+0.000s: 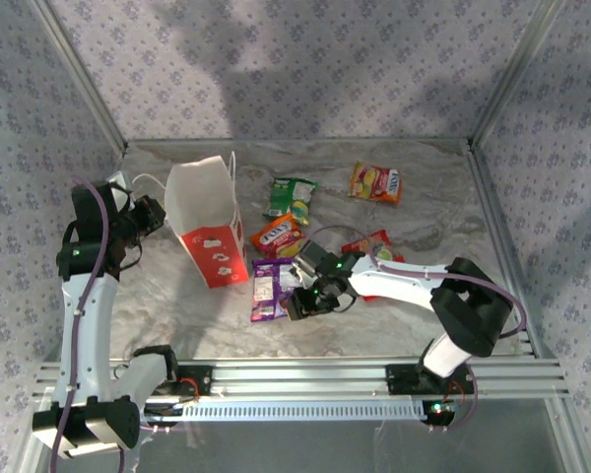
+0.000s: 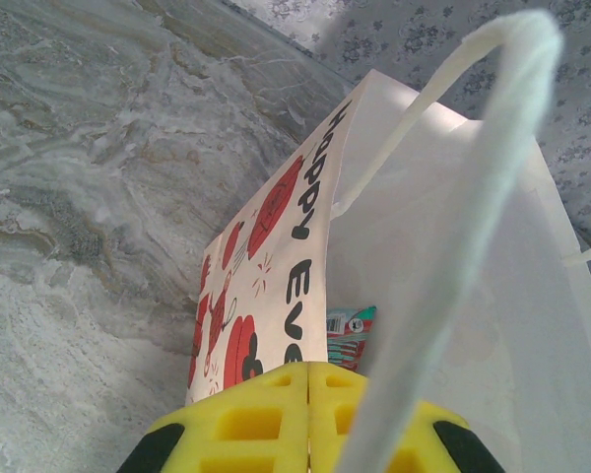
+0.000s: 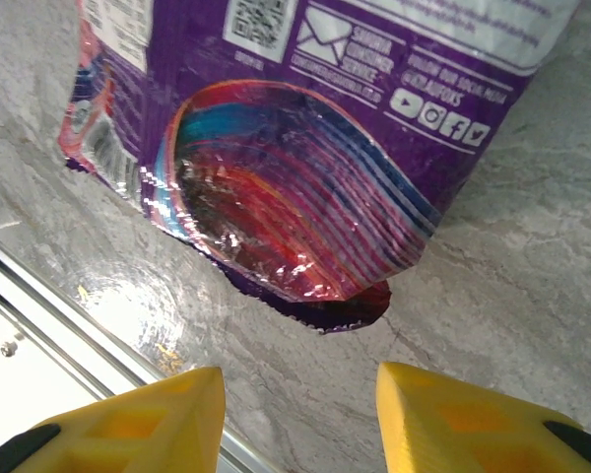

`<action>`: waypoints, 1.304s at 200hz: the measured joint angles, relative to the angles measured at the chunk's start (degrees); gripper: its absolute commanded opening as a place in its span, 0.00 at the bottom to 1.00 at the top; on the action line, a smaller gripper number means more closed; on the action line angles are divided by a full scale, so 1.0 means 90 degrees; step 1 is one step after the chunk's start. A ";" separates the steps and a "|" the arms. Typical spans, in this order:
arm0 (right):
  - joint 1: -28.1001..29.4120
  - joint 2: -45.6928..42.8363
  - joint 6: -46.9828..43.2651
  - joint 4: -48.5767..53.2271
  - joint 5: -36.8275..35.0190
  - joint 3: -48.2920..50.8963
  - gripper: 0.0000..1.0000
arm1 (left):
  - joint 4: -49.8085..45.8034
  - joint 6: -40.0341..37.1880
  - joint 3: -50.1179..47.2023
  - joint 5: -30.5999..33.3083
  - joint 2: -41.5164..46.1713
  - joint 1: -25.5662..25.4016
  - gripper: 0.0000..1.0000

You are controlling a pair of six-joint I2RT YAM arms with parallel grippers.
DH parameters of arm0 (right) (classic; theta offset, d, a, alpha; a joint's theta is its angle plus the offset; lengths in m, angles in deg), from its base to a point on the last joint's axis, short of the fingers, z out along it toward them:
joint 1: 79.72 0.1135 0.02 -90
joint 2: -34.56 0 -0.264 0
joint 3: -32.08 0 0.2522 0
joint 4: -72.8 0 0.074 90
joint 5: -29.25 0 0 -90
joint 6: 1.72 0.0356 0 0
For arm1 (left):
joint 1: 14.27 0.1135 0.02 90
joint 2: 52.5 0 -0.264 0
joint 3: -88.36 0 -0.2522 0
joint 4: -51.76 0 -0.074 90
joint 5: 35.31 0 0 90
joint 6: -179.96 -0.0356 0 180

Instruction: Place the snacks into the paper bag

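Note:
The white paper bag [image 1: 203, 212] with red strawberry prints stands open at the left. My left gripper [image 1: 156, 213] is at its left rim, and in the left wrist view the gripper [image 2: 308, 367] is shut on that rim, the cord handle [image 2: 473, 187] looping over it. A teal snack [image 2: 351, 333] lies inside the bag [image 2: 276, 256]. My right gripper [image 1: 298, 304] is open just below the purple packet [image 1: 270, 288]; its fingers [image 3: 300, 379] hold nothing, and the packet [image 3: 295, 187] lies on the table ahead. Green [image 1: 291, 196], orange-pink [image 1: 279, 235] and orange-yellow [image 1: 376, 182] packets lie behind; a red one [image 1: 376, 242] is partly under the right arm.
The marble table [image 1: 424, 217] is walled at the back and sides by patterned panels. An aluminium rail [image 1: 305, 374] runs along the near edge, close to my right gripper, and shows at the lower left of the right wrist view [image 3: 39, 315].

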 measured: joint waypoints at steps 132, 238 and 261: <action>-0.0282 0.0379 -0.0075 -0.0512 0.0022 0.0022 0.30 | -0.0134 -0.0002 0.0000 0.0000 0.0095 0.0002 0.06; -0.0338 0.0508 -0.0172 -0.0355 -0.0056 -0.0017 0.00 | -0.0136 -0.0007 0.0000 0.0000 0.0097 0.0002 0.06; -0.0423 0.0393 -0.0172 -0.0175 -0.0189 -0.0015 0.00 | -0.0136 -0.0027 0.0000 0.0000 0.0102 0.0000 0.06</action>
